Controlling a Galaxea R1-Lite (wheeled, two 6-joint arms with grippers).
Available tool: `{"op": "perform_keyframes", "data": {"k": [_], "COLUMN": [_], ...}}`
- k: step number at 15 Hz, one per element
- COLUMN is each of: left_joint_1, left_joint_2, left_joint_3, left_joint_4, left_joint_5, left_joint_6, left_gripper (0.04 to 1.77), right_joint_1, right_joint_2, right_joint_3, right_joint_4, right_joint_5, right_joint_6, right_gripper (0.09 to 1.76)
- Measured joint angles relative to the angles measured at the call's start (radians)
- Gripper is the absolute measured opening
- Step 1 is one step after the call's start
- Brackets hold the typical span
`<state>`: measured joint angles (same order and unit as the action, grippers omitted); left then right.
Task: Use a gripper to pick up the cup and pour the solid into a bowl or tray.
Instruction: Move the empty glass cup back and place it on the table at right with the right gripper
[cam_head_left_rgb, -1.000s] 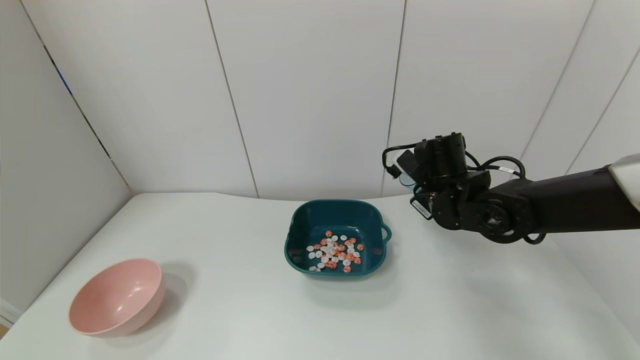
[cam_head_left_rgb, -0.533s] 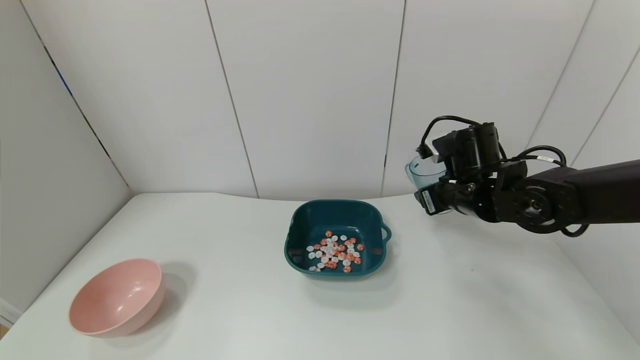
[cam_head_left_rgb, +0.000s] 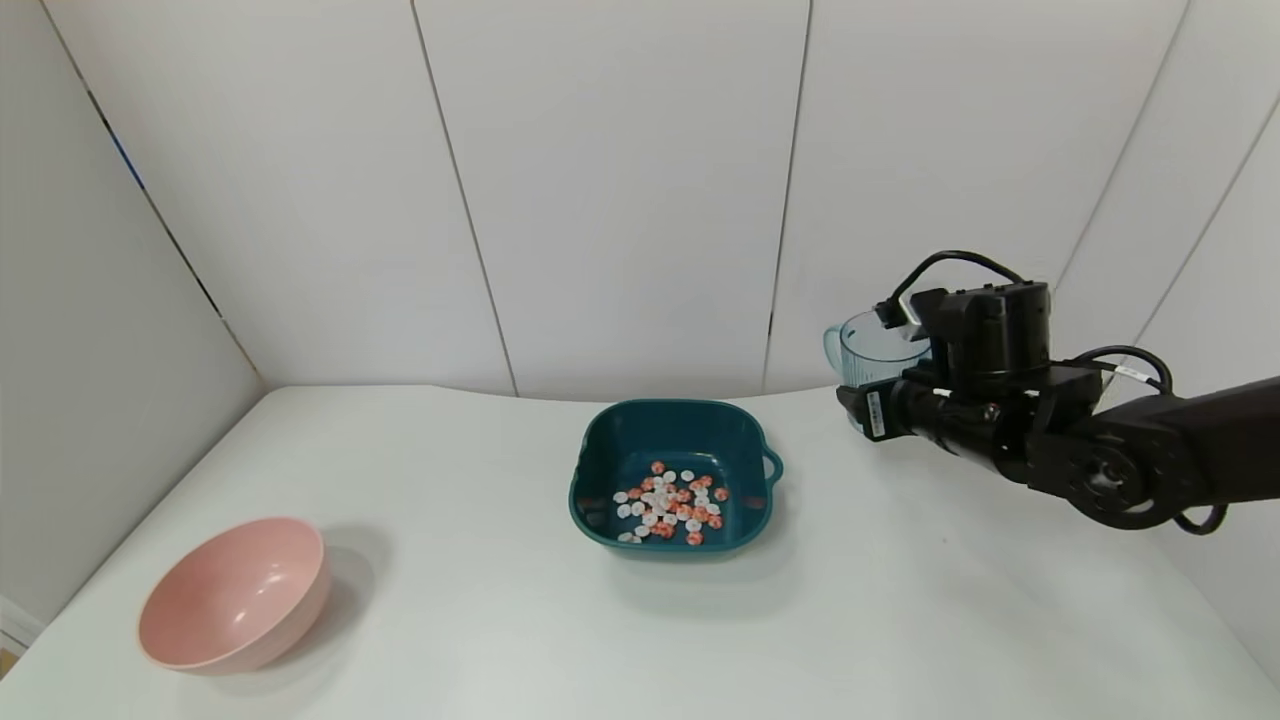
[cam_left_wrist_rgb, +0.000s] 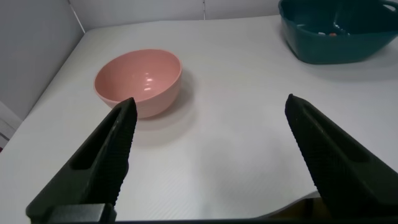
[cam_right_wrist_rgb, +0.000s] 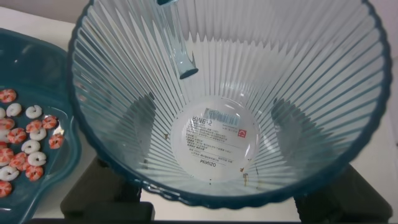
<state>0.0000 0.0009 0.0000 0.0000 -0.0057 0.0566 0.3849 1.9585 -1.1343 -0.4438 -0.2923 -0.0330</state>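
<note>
The ribbed translucent light-blue plastic cup (cam_head_left_rgb: 868, 352) is held upright above the desk (cam_head_left_rgb: 900, 600), right of the dark teal square tray (cam_head_left_rgb: 600, 450), apparently clenched in the right gripper (cam_head_left_rgb: 885, 385) fingers. Empty, it's probably light, slippery; best gripped at the wall. Left gripper (cam_left_wrist_rgb: 208, 155) fingers are spread.

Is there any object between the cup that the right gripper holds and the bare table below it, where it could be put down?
Nothing visible is in the way. The right gripper holds the empty cup upright, right of the teal tray; the white table beneath is bare.
</note>
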Motion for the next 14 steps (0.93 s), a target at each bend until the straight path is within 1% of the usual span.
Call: {"op": "perform_keyframes", "data": {"k": [1, 2, 4, 6, 9, 14], "left_joint_1": [0.0, 0.0, 0.0, 0.0, 0.0, 0.0], "left_joint_2": [0.0, 0.0, 0.0, 0.0, 0.0, 0.0], "left_joint_3": [0.0, 0.0, 0.0, 0.0, 0.0, 0.0], "left_joint_4": [0.0, 0.0, 0.0, 0.0, 0.0, 0.0], "left_joint_5": [0.0, 0.0, 0.0, 0.0, 0.0, 0.0], "left_joint_6": [0.0, 0.0, 0.0, 0.0, 0.0, 0.0], "left_gripper": [1.72, 1.72, 1.72, 1.72, 1.72, 1.72], "right_joint_1": [-0.008, -0.015, -0.024, -0.03, -0.04, -0.045], "right_joint_2": [0.002, 0.008, 0.024, 0.046, 0.086, 0.183], "right_joint_3": [0.032, 0.061, 0.089, 0.104, 0.123, 0.124], "right_joint_4": [-0.054, -0.097, -0.124, -0.156, -0.205, -0.305], "right_joint_5": [0.007, 0.01, 0.011, 0.01, 0.011, 0.011], "right_joint_6": [0.01, 0.048, 0.119, 0.159, 0.171, 0.182], "right_gripper": [1.32, 1.32, 1.32, 1.32, 1.32, 1.32]}}
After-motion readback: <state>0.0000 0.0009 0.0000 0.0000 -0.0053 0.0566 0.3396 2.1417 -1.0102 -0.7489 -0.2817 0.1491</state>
